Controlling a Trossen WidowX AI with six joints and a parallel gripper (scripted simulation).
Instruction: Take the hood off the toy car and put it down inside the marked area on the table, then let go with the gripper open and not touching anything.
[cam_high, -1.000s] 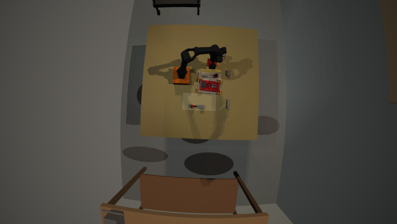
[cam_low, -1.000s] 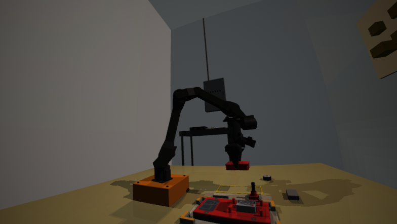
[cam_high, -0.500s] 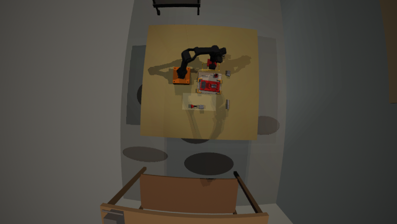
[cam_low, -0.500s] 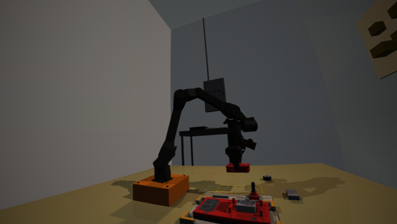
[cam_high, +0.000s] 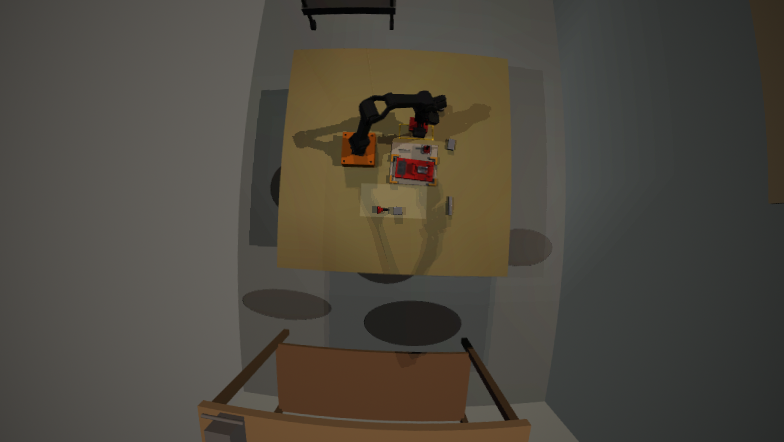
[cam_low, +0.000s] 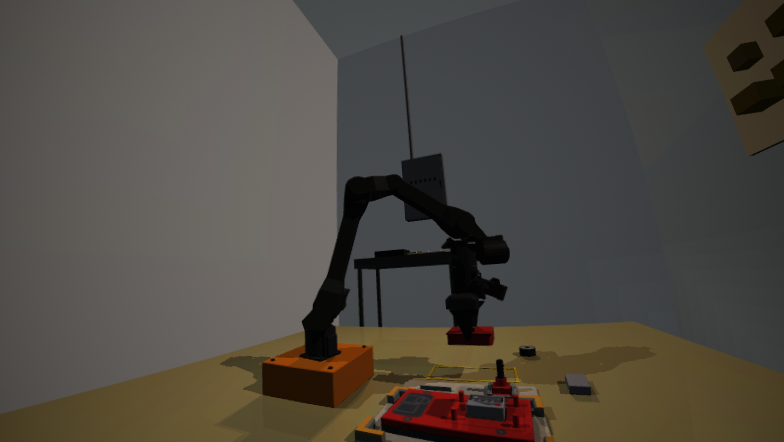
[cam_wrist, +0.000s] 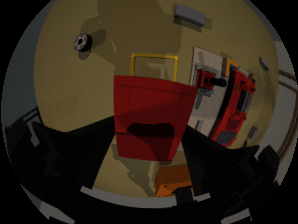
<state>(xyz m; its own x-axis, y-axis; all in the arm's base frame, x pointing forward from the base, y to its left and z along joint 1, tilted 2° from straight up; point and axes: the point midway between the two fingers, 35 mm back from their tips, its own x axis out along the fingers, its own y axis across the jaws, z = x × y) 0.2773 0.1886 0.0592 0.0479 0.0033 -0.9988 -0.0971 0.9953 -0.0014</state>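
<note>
We see the gripper (cam_low: 465, 331) clamped on the red hood (cam_low: 470, 335), held in the air above the table (cam_low: 631, 351), toward its far edge. In the wrist view the hood (cam_wrist: 149, 117) covers part of the yellow-outlined marked area (cam_wrist: 154, 58), and the fingertips are lost in dark shadow. From above, the arm hides most of the hood (cam_high: 418, 127). The toy car (cam_low: 458, 411) sits on its tray, cut off by the exterior view's lower edge.
</note>
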